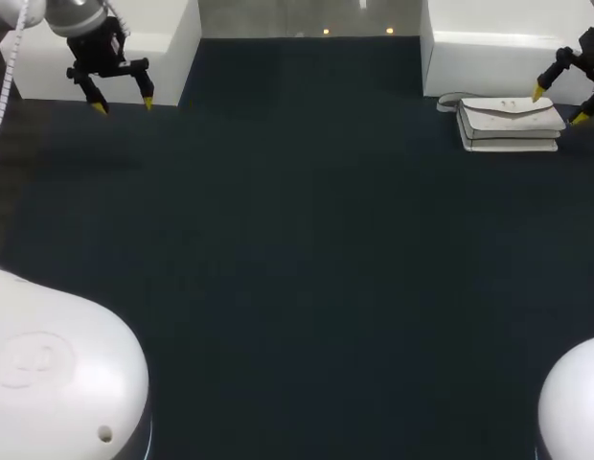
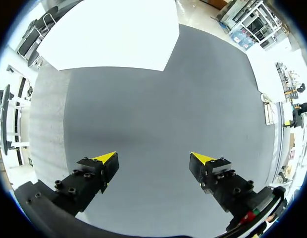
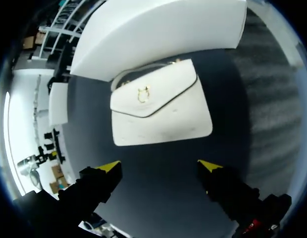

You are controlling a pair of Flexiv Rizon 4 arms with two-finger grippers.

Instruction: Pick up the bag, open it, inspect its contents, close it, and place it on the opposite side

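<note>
Before right gripper (image 3: 159, 166), smooth rectangular bag (image 3: 161, 106)

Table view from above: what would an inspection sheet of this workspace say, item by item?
Surface: dark matte table.
Job's things: white leather-like flap bag, gold clasp, lying flat, flap shut, far right.
Clutter: two white blocks, far left and far right.
Grippers: left gripper open over bare table; right gripper open by the bag, not touching.
Cables: white coiled cable beside left arm.
Surroundings: lab with shelving, boxes and equipment.

Smooth white leather-look bag (image 3: 161, 106) with metal clasp, matt dark table (image 1: 297, 249)
</note>
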